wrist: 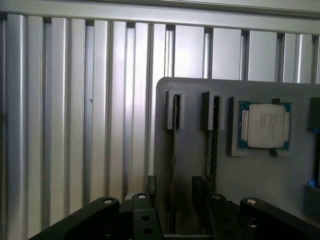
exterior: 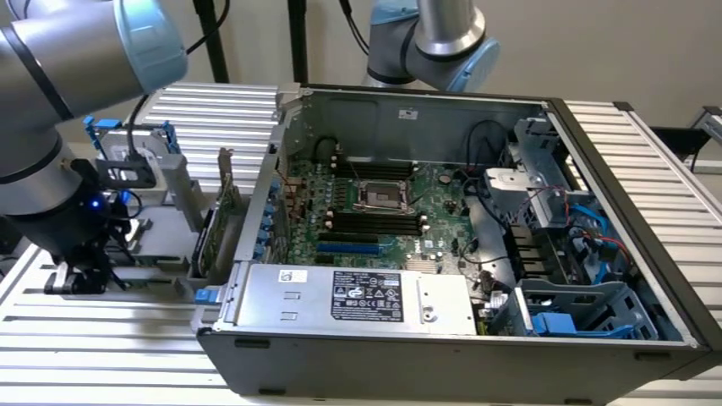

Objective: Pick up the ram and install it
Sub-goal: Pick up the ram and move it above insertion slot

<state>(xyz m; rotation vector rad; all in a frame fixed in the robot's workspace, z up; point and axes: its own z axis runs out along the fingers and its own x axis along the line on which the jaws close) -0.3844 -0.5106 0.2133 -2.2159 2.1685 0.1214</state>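
In the wrist view a grey holder (wrist: 195, 90) carries two narrow slots. A thin ram (wrist: 173, 150) stands on edge in one slot, and a second greenish stick (wrist: 210, 160) stands in the slot beside it. My gripper (wrist: 174, 192) is open, and its dark fingers (wrist: 150, 184) straddle the first ram without touching it. In the exterior view my gripper (exterior: 77, 277) hangs low over the holder (exterior: 158, 245), at the exterior view's left of the open computer case (exterior: 451, 338). The motherboard's black memory slots (exterior: 373, 222) lie inside the case.
A processor chip (wrist: 265, 125) sits in a pocket of the holder. An upright card with a bracket (exterior: 226, 203) and a blue-framed drive (exterior: 130, 139) stand by the holder. A power supply (exterior: 355, 296) and cables (exterior: 587, 228) crowd the case. A second arm (exterior: 434, 42) stands behind it.
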